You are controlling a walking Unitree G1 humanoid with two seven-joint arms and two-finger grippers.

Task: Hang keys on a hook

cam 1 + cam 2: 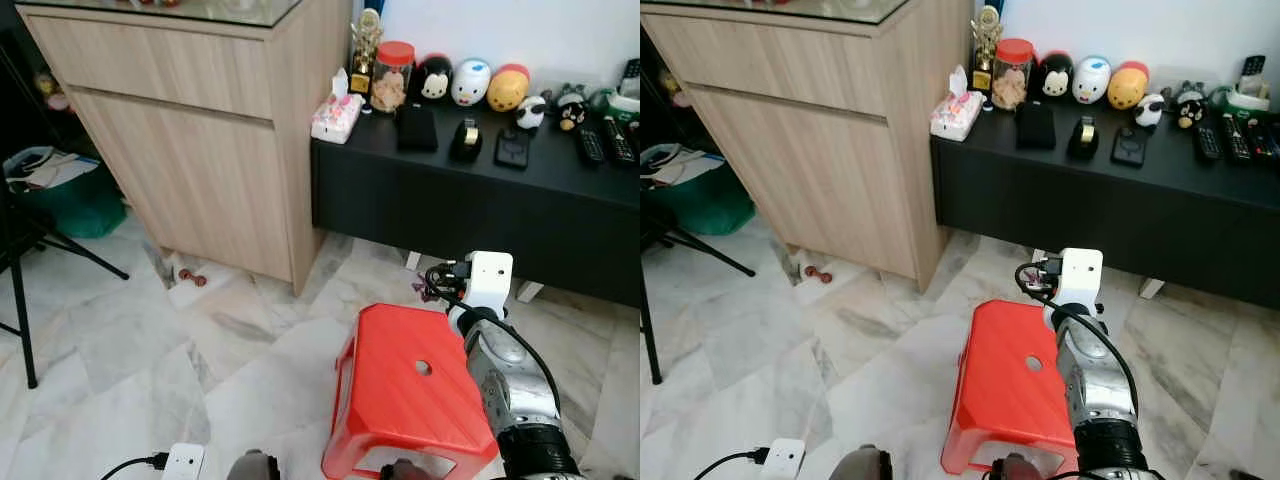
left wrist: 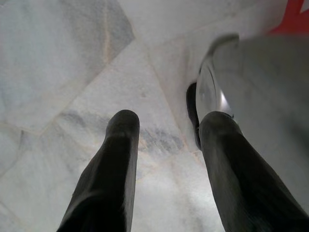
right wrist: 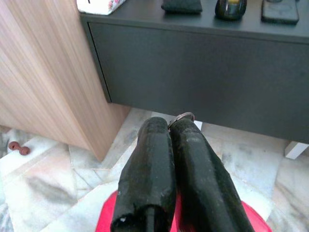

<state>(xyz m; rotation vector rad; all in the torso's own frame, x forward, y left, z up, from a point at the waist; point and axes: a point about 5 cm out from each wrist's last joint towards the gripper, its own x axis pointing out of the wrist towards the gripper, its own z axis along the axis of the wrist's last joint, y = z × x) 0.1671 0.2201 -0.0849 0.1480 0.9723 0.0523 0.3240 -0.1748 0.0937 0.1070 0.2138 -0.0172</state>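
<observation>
Right now the right arm reaches forward over the far edge of a red plastic stool (image 1: 408, 398) that stands on the marble floor (image 1: 150, 340). In its wrist view the right gripper (image 3: 169, 126) has its two black fingers pressed together, and a small metal key ring (image 3: 181, 116) peeks out at their tips — the keys themselves are hidden, so only that loop of ring can be made out. Beyond the stool, on the far right, runs a low black cabinet (image 1: 470, 215) with a tissue box (image 1: 336, 116), a red-lidded jar (image 1: 390, 76), round toy figures and remote controls on top. To its left stands a tall light-wood cupboard (image 1: 200, 140). The left gripper (image 2: 166, 128) hangs high over the floor — fingers spread apart, nothing between them.
</observation>
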